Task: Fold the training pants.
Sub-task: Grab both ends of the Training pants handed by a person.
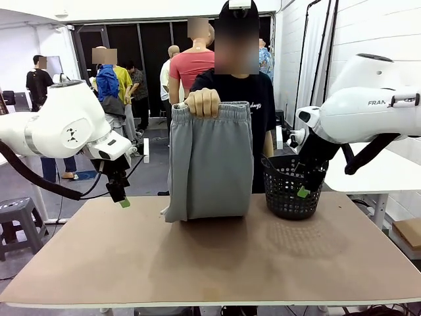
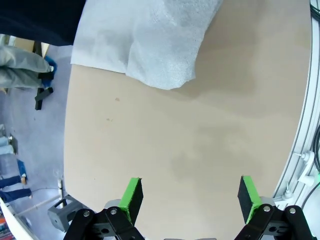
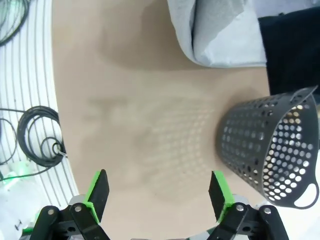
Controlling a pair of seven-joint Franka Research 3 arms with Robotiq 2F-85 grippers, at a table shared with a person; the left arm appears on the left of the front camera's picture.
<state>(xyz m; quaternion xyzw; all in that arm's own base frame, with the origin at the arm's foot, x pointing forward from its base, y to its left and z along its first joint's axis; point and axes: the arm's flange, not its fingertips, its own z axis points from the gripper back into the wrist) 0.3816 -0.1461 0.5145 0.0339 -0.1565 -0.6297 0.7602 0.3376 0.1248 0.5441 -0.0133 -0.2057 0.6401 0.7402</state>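
Observation:
A person at the far side holds the light grey training pants [image 1: 210,161] up by the ribbed waistband with one hand [image 1: 203,103]; the lower end rests on the table. The pants also show at the top of the left wrist view [image 2: 160,40] and the right wrist view [image 3: 220,35]. My left gripper [image 1: 122,199] hangs open above the table's left part, apart from the pants; its green pads [image 2: 132,196] stand wide over bare tabletop. My right gripper [image 1: 303,191] is open in front of the basket, with its pads [image 3: 98,192] spread and nothing between them.
A black mesh basket [image 1: 293,185] stands on the table's right rear, close to my right gripper, seen also in the right wrist view [image 3: 270,145]. The brown tabletop [image 1: 210,263] is bare in front. Cables [image 3: 37,135] lie on the floor beyond the table edge. People stand in the background.

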